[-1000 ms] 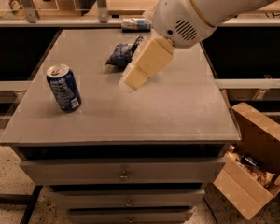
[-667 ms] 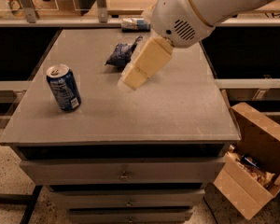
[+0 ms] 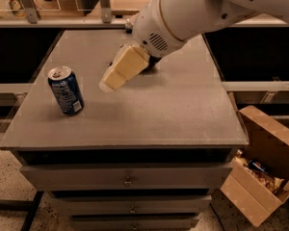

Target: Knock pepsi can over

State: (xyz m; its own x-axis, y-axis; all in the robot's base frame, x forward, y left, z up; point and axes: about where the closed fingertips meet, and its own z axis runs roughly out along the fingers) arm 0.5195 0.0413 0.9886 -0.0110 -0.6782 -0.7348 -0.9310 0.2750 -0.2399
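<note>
The pepsi can (image 3: 66,90) stands upright near the left edge of the grey table top (image 3: 173,114). It is dark blue with a silver top and a white patch near its base. My gripper (image 3: 116,74) hangs above the table's middle, to the right of the can and a little behind it, not touching it. Its cream-coloured fingers (image 3: 130,61) point down and to the left, toward the can.
The table is a grey drawer cabinet (image 3: 127,179). My white arm (image 3: 183,13) reaches in from the upper right and covers the table's back middle. An open cardboard box (image 3: 262,165) with items stands on the floor at the right. A shelf rail (image 3: 48,23) runs behind the table.
My arm and gripper have swung left, closer to the pepsi can, and now hide the dark blue snack bag and the small can at the back. The pepsi can has not moved.
</note>
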